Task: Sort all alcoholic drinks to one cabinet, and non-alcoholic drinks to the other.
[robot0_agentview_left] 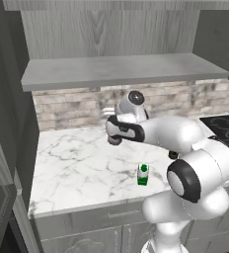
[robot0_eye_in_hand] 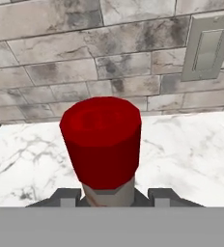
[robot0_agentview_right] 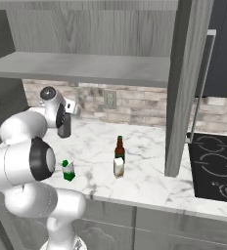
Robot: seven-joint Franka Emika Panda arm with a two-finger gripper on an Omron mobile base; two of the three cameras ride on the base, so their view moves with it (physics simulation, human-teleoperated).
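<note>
Gripper (robot0_eye_in_hand: 113,198): pinching the red-capped bottle (robot0_eye_in_hand: 103,140) at its neck
Counter (robot0_agentview_left: 77,163): green carton (robot0_agentview_left: 143,175) standing alone; brown bottle (robot0_agentview_right: 119,148) touching cream carton (robot0_agentview_right: 118,167)

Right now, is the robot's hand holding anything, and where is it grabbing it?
Yes. The gripper is shut on the red-capped bottle, grabbing its neck just below the cap.

Broad bare tabletop (robot0_agentview_left: 77,163) lies left of the green carton (robot0_agentview_left: 143,175). The brown bottle (robot0_agentview_right: 119,148) and cream carton (robot0_agentview_right: 118,167) stand close together, perhaps touching, hemmed on one side by the cabinet's upright panel (robot0_agentview_right: 181,93). The long shelf (robot0_agentview_left: 121,70) overhangs the wall.
</note>
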